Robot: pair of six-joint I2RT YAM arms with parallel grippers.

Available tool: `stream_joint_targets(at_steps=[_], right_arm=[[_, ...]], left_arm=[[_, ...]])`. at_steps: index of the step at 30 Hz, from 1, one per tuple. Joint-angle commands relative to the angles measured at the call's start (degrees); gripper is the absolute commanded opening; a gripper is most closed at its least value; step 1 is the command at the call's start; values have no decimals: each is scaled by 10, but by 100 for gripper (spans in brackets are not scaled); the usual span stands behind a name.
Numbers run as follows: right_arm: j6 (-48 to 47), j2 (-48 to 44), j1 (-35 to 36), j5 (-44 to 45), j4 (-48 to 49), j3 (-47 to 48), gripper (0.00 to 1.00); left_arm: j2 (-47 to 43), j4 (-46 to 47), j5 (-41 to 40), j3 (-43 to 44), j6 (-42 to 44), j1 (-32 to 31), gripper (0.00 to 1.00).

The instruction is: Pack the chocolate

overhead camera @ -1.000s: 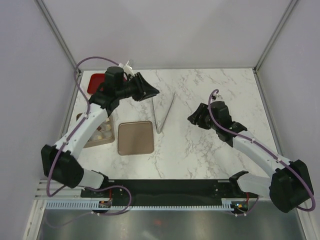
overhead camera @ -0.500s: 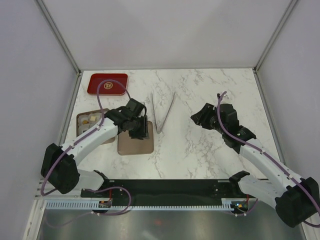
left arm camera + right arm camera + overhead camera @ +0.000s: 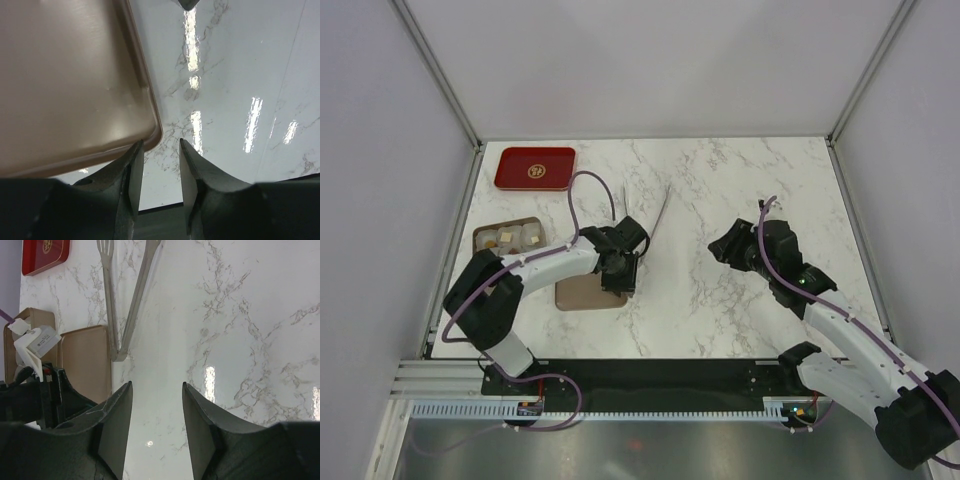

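Note:
The chocolate (image 3: 506,238) is several small cream, tan and brown pieces in a tan box (image 3: 480,240) at the table's left. The flat tan-brown lid (image 3: 578,293) lies right of the box; it fills the upper left of the left wrist view (image 3: 65,80). My left gripper (image 3: 623,275) is low at the lid's right edge. In its own view (image 3: 161,150) it is open, one finger over the lid's rim and the other over bare marble, holding nothing. My right gripper (image 3: 719,243) hovers over the marble at mid-right, open and empty (image 3: 156,385).
Metal tongs (image 3: 646,225) lie just right of the lid, reaching back, also in the right wrist view (image 3: 125,300). A red tray (image 3: 535,168) with a gold emblem sits at the back left. Grey walls enclose the table.
My left arm has swung from the red tray at the back forward and down to the lid's right edge. My right arm has drifted slightly right and nearer.

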Motion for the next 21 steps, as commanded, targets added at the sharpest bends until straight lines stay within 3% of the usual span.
stream_joint_targets(at_steps=[1, 9, 13, 21], right_arm=[[-13, -6, 2, 14, 2, -1, 53], [-14, -3, 2, 23, 3, -11, 53], [-14, -2, 2, 20, 2, -11, 53], [-15, -17, 2, -4, 1, -2, 54]], left_arm=[[26, 31, -21, 21, -30, -11, 42], [69, 45, -36, 16, -44, -13, 43], [88, 46, -36, 2, -53, -13, 39], [49, 34, -11, -28, -61, -17, 6]])
